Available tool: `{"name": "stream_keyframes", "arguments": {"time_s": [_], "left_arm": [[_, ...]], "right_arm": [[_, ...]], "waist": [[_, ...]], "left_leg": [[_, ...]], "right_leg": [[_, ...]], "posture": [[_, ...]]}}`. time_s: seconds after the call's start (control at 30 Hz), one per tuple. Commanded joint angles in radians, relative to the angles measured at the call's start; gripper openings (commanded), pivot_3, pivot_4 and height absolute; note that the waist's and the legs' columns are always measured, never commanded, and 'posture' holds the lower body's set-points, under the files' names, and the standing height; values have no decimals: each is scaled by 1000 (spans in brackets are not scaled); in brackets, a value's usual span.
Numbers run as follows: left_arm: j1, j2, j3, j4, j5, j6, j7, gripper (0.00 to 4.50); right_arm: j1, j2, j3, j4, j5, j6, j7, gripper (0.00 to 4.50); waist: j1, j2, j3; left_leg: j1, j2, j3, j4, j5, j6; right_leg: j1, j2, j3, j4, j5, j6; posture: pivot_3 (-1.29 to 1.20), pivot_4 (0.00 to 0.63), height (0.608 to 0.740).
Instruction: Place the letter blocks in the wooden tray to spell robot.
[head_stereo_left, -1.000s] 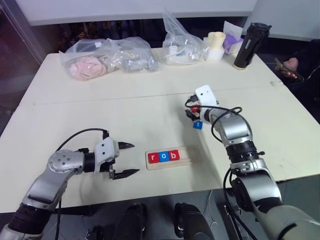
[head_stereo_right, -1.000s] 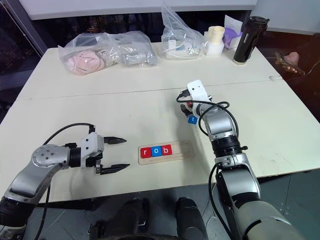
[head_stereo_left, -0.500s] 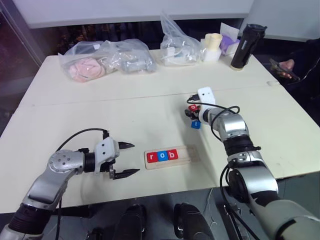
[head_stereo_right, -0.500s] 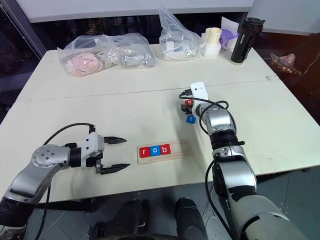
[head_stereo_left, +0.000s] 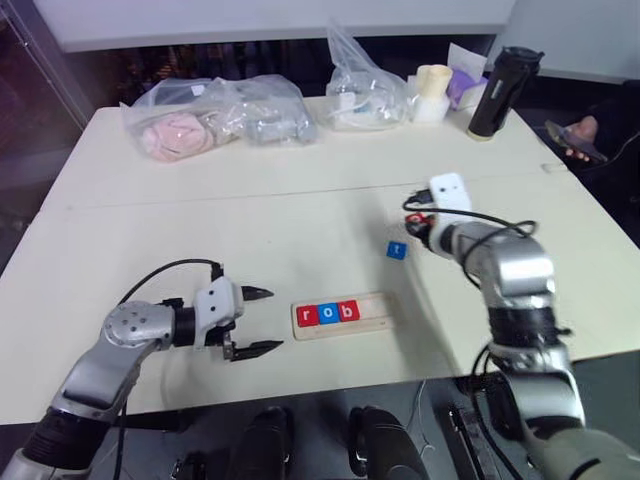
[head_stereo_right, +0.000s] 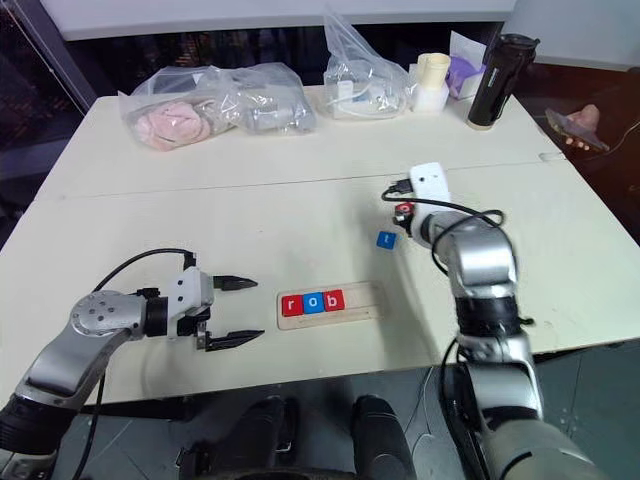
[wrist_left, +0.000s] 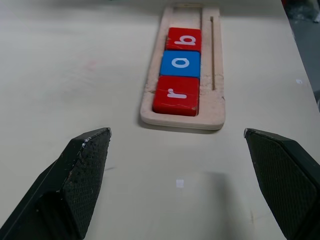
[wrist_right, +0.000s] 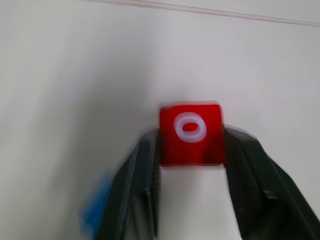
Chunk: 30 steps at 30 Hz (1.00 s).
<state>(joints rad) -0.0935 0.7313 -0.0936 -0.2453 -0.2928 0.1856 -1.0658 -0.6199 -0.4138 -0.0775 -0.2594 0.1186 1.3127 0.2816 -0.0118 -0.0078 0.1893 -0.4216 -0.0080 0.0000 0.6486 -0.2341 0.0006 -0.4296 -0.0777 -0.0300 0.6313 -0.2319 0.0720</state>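
Red "o" block (wrist_right: 190, 133) sat pinched in the right gripper (head_stereo_left: 420, 224); the left gripper (head_stereo_left: 258, 320) stood spread beside the wooden tray (head_stereo_left: 380, 312).

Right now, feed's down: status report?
Right gripper shut on red o block. Left gripper open. Tray holds r, o, b. Blue t block on table.

Cream tabletop (head_stereo_left: 300, 215) bearing a pale wooden tray (head_stereo_left: 378, 309) that holds, in order, a red block with white "r" (wrist_left: 176, 95), a blue block with white "o" (wrist_left: 180, 63) and a red block with white "b" (wrist_left: 184, 39). A blue block with white "t" (head_stereo_left: 397, 250) lies on the tabletop. The right gripper (wrist_right: 191, 150), with black fingers (wrist_right: 250, 175), clasps a red block with white "o" (wrist_right: 190, 132). The left gripper (head_stereo_left: 258, 320) is black with a white housing. A black bottle (head_stereo_left: 494, 92) stands at the far edge.
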Motion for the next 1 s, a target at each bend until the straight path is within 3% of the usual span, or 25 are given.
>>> {"name": "stream_keyframes", "arguments": {"time_s": [0.03,0.27,0.4,0.67,0.8,0.87,0.9,1.0], "left_arm": [[3,-1,7,-14,0,-22,-1,4500],[-12,-9,5,10,-7,-32,-9,4500],[-40,-24,12,27,-34,-31,-26,4500],[-56,-26,31,15,-80,-30,-61,4500],[-57,-26,46,-22,-136,1,-68,4500],[-66,-21,60,-32,-165,24,-70,4500],[-71,-18,66,-34,-177,34,-72,4500],[-78,-11,81,-34,-195,38,-88,4500]], "right_arm": [[75,-39,-61,-295,38,233,8,1156],[321,13,-137,-572,97,302,-28,1156],[421,44,-119,-599,87,302,-76,1156],[473,61,-93,-588,92,302,-116,1156],[468,50,-97,-581,96,302,-114,3078],[459,36,-100,-579,102,302,-107,4250],[456,22,-99,-579,108,302,-100,4448],[432,-72,-92,-583,146,302,-40,4448]], "waist": [[-1,0,0],[-3,0,0],[2,-1,0],[0,-1,0],[1,-1,0],[0,-1,0],[1,-1,0],[1,0,0]], "left_leg": [[1,0,0,0,0,0],[1,1,-1,1,0,0],[2,1,-1,2,0,0],[0,0,0,2,0,0],[0,1,0,2,0,0],[0,1,0,2,0,0],[0,0,0,2,0,0],[0,0,0,2,0,0]], "right_leg": [[0,0,0,0,0,0],[1,0,0,0,-2,-4],[1,0,-1,0,-2,-4],[1,-1,-1,-1,-2,-4],[1,-1,-1,-1,-2,-4],[1,-1,-1,-1,-2,-4],[1,-1,-1,-1,-2,-3],[1,-1,-1,-2,-2,-3]], "posture": [[0,150,740],[0,150,740],[0,150,740],[0,150,740],[0,150,740],[0,150,740],[0,150,740],[0,150,740]]}}
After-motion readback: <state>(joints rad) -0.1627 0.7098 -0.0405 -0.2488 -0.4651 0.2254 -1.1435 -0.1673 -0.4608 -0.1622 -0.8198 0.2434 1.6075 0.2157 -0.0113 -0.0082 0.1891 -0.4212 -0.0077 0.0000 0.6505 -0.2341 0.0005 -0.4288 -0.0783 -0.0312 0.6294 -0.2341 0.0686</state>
